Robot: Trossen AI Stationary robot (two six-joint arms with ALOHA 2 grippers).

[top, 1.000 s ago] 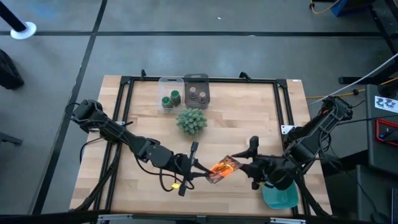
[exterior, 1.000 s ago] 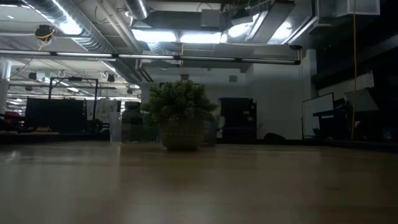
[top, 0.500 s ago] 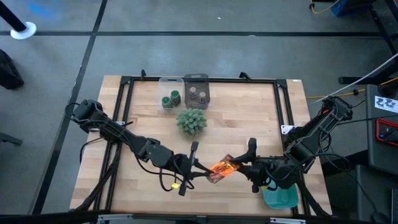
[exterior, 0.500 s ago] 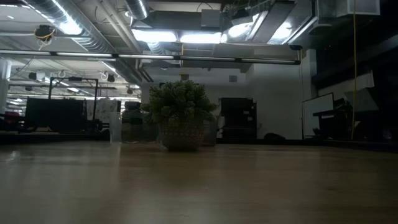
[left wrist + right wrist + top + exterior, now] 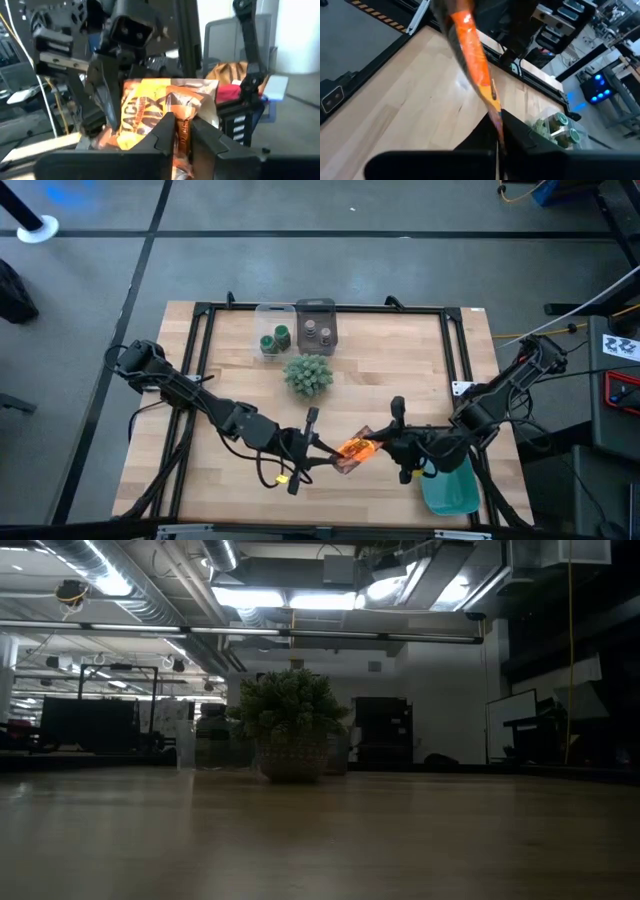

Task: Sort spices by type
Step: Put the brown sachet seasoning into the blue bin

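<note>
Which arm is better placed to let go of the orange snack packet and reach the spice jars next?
Neither clearly. The left pincer and right pincer are both shut on the orange snack packet, and the green jars and grey-brown jars already sit in separate bins. Left is slightly nearer.

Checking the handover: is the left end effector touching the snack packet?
Touching. The left wrist view shows the left end effector shut on the snack packet.

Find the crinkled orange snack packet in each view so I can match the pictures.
High view: crinkled orange snack packet near the table's front edge, held between both hands.
Low view: not in it.
Left wrist view: centre, pinched by the left hand, the right hand behind it.
Right wrist view: seen edge-on, running into the right hand.
Shared landmark: the packet itself; the green jars show in two views.
</note>
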